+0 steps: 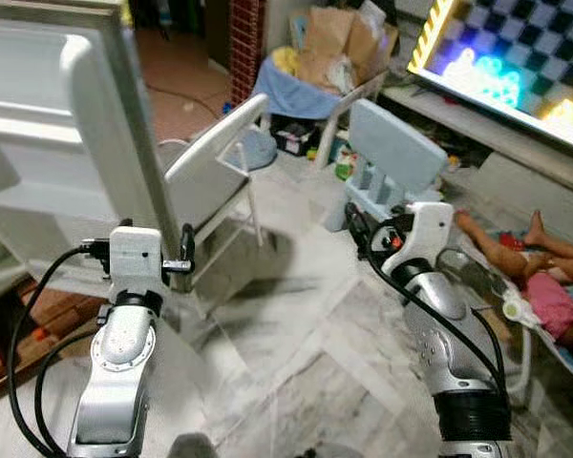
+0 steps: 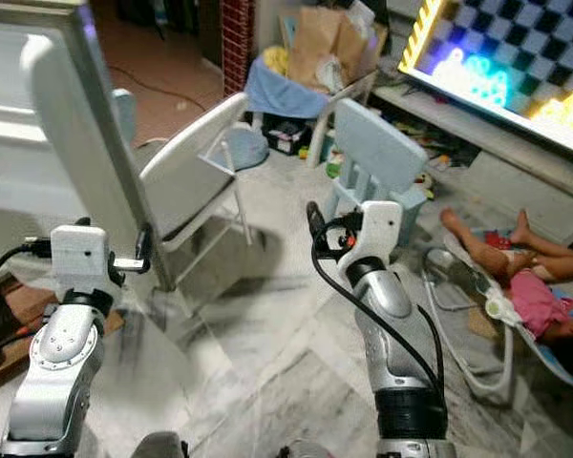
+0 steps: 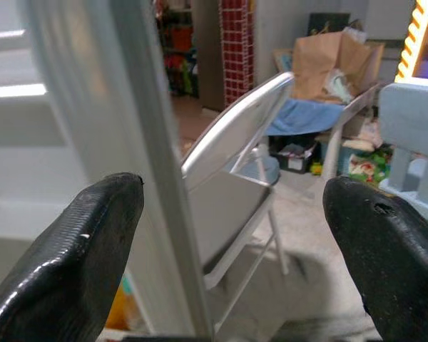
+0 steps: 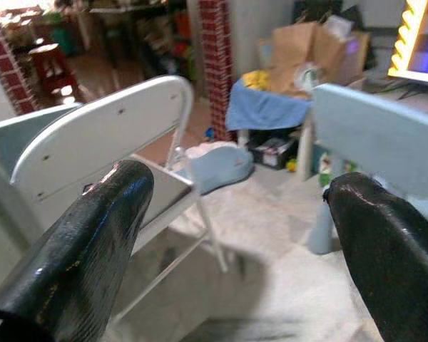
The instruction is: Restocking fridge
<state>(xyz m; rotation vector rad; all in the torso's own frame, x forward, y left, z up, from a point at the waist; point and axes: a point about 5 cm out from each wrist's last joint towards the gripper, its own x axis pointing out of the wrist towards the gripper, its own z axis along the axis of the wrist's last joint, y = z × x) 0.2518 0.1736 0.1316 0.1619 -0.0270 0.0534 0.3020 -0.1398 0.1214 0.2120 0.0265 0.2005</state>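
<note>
With its fingers spread around the open fridge door's (image 1: 95, 124) edge, the left gripper (image 3: 232, 235) appears poised to grasp it; the right gripper (image 4: 235, 242) hovers open, empty.

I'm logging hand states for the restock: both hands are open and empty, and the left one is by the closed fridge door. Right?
Not quite: the fridge door stands open, as the left eye view shows. The left hand and right hand are indeed open and empty.

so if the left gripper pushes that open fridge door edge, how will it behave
The fridge door looks rigid, so it would probably swing on its hinge rather than flex. Its smooth edge could let the open left gripper slip. The folding chair close behind may block a wider swing.
</note>
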